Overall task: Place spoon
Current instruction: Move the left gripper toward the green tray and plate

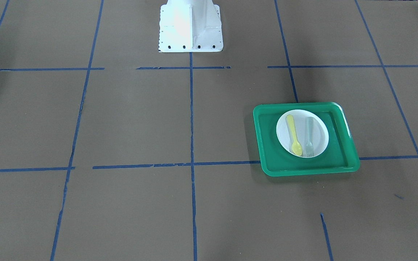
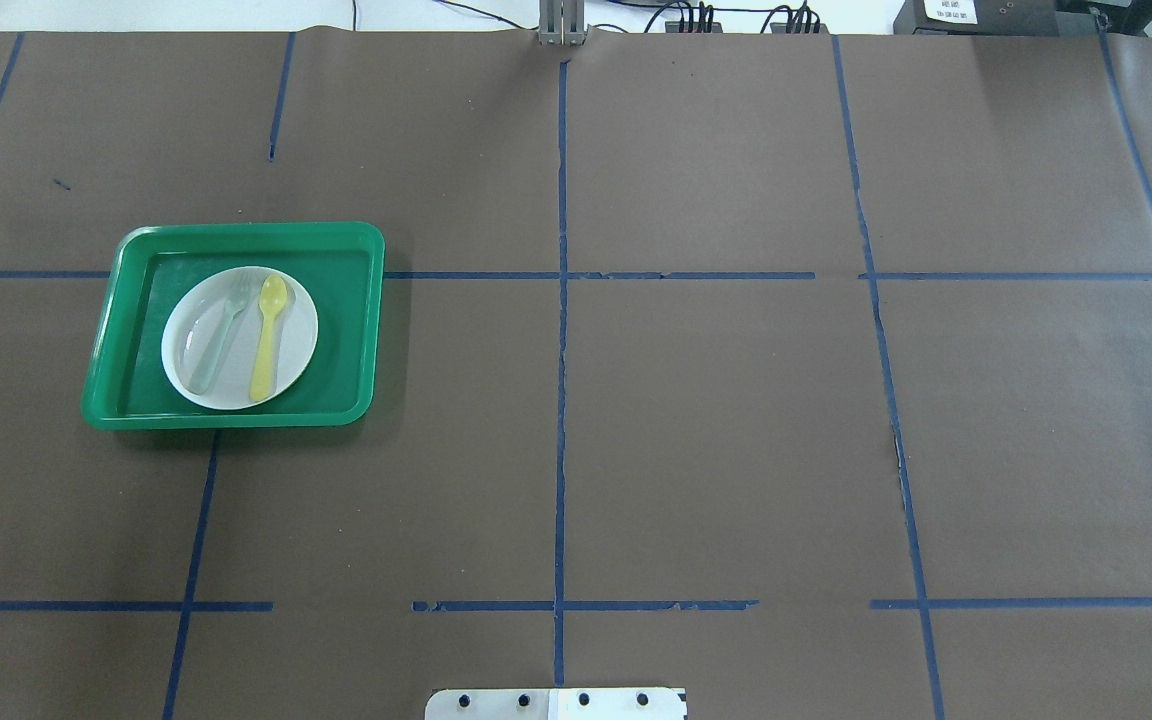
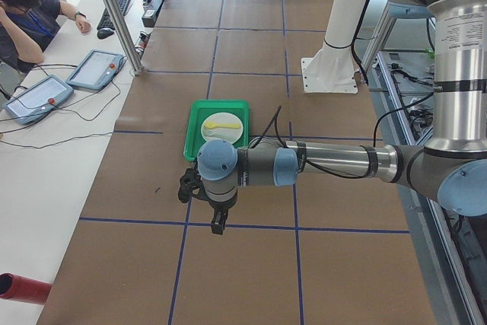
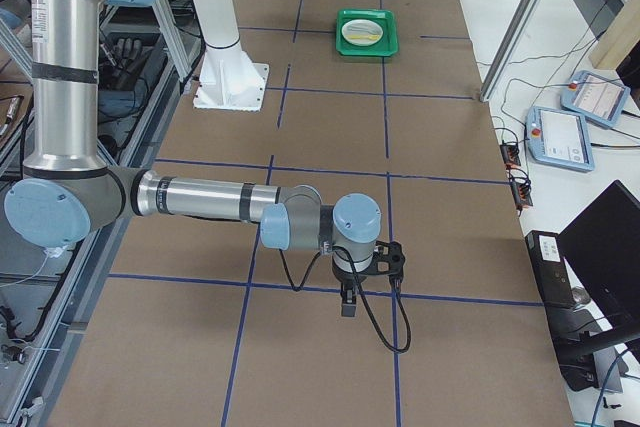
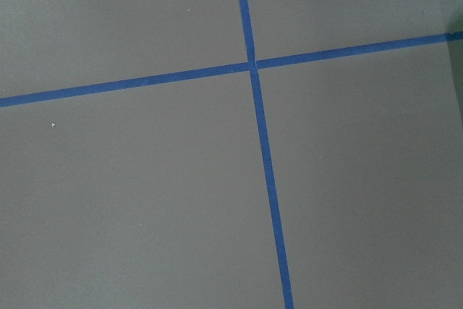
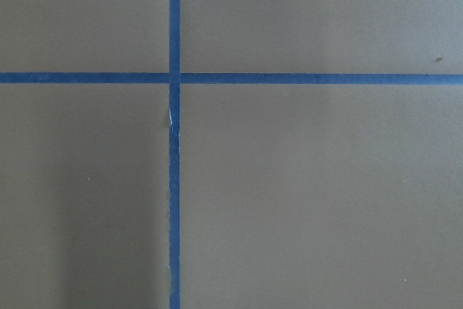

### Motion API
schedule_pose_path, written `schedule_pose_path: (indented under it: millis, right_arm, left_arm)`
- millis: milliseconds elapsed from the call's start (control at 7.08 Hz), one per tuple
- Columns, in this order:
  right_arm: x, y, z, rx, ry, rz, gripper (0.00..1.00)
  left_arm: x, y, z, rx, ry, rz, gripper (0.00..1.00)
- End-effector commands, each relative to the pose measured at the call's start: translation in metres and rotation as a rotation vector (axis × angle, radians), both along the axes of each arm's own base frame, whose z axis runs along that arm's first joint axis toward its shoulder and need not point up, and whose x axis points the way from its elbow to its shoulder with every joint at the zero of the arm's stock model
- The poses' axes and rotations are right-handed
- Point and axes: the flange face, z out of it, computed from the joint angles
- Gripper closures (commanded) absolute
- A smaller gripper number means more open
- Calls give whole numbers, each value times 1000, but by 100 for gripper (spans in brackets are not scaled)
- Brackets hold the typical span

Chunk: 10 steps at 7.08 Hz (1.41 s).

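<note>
The yellow spoon (image 1: 293, 134) lies flat on a white plate (image 1: 300, 125), bowl toward the operators' side. It also shows in the overhead view (image 2: 268, 335). The plate sits in a green tray (image 1: 267, 145) on the robot's left half of the table. My left gripper (image 3: 218, 222) shows only in the left side view, pointing down, well short of the tray; I cannot tell whether it is open or shut. My right gripper (image 4: 347, 302) shows only in the right side view, far from the tray (image 4: 367, 32); I cannot tell its state either. Both wrist views show only paper and tape.
A pale grey-green fork (image 1: 309, 136) lies on the plate beside the spoon. The table is covered in brown paper with blue tape lines. The robot's white base (image 1: 191, 29) stands at the table's middle edge. An operator (image 3: 23, 13) sits at a side desk.
</note>
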Motion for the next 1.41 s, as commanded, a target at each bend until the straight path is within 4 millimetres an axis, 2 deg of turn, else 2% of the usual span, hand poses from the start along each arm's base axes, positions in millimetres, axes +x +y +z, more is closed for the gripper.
schedule_pose_path:
  millis: [0, 283, 424, 707, 848, 1130, 1272]
  right_arm:
    - [0, 0, 0, 0, 0, 0, 0]
    - [0, 0, 0, -2, 0, 0, 0]
    - [0, 0, 0, 0, 0, 0, 0]
    - [0, 0, 0, -2, 0, 0, 0]
    - [0, 0, 0, 0, 0, 0, 0]
    - [0, 0, 0, -2, 0, 0, 0]
    - [0, 0, 0, 0, 0, 0, 0]
  left_arm:
    - [0, -3, -5, 18, -6, 3, 0]
    - [-1, -4, -10, 28, -6, 2, 0]
    - [1, -23, -32, 89, -17, 9, 0]
    - [44, -47, -56, 137, -29, 97, 0]
    - [83, -52, -90, 115, -23, 86, 0]
    - [179, -61, -148, 67, 43, 6, 0]
    - [231, -62, -169, 69, 61, -51, 0]
